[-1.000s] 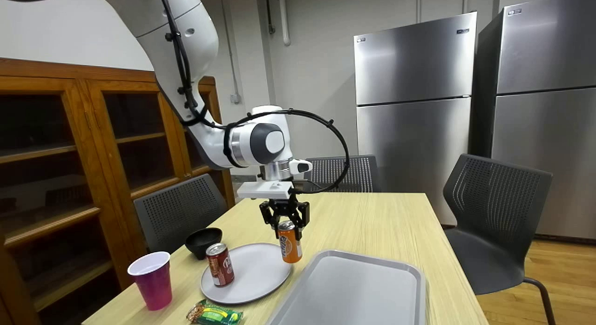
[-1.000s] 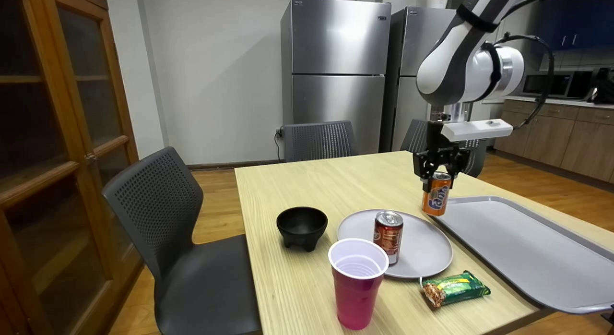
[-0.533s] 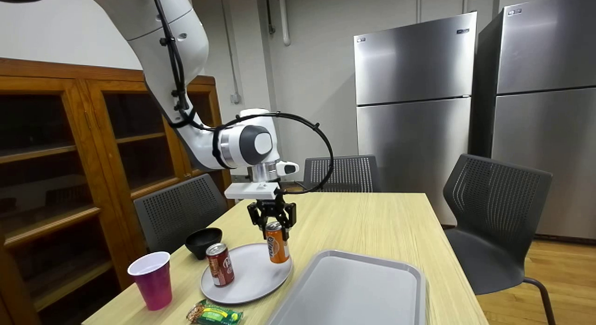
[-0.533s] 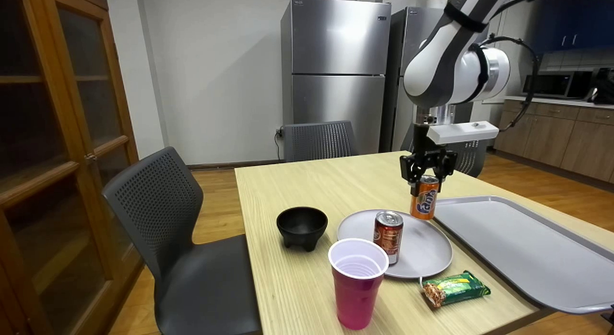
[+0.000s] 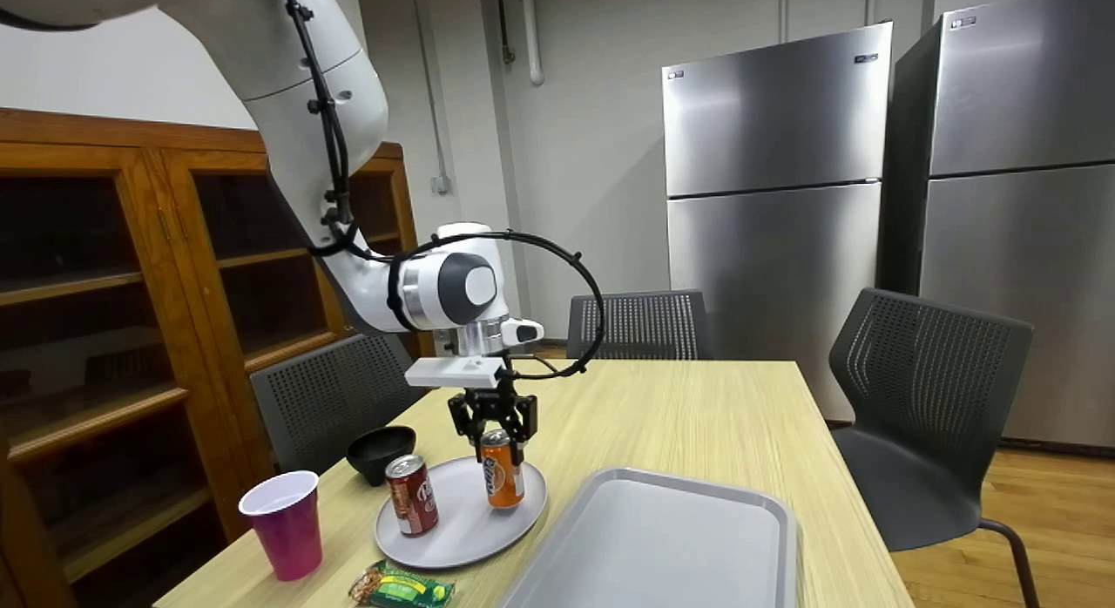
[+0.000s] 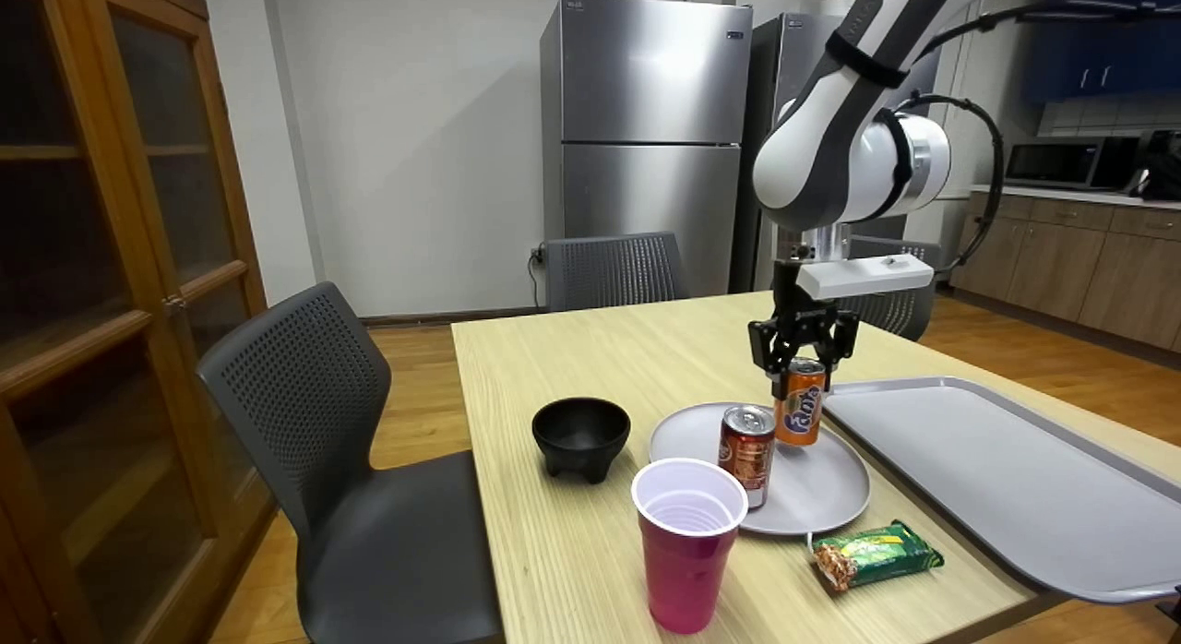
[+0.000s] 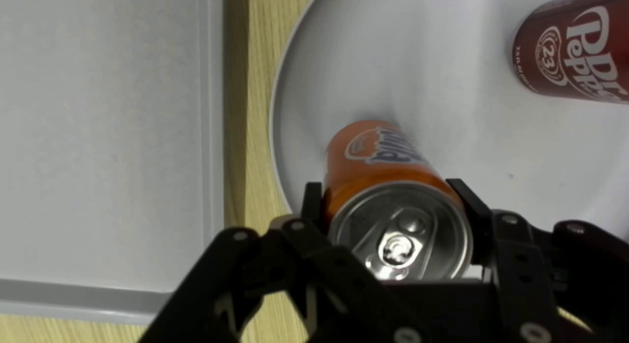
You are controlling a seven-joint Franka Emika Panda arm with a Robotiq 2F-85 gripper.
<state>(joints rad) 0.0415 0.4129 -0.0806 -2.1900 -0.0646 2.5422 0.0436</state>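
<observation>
While two steel refrigerators and a glass-fronted wooden cabinet stood beyond it, a pale wooden table took up the foreground. Above the tabletop hung the white robot arm, and dark grey chairs stood around the edge. On the table lay a large grey tray and, just beside it, a round grey plate; in the wrist view a narrow strip of wood showed between them. The black gripper pointed down over the plate and held an orange Fanta can near its top, one finger against either side. A magenta cup stood near the table's edge, and a black footed bowl sat near the plate. The held can was roughly upright over the plate's tray side; whether its base touched the plate could not be told. Apart from it, on the plate, stood a dark red Dr Pepper can. Just beside the plate lay a green wrapped snack bar.
</observation>
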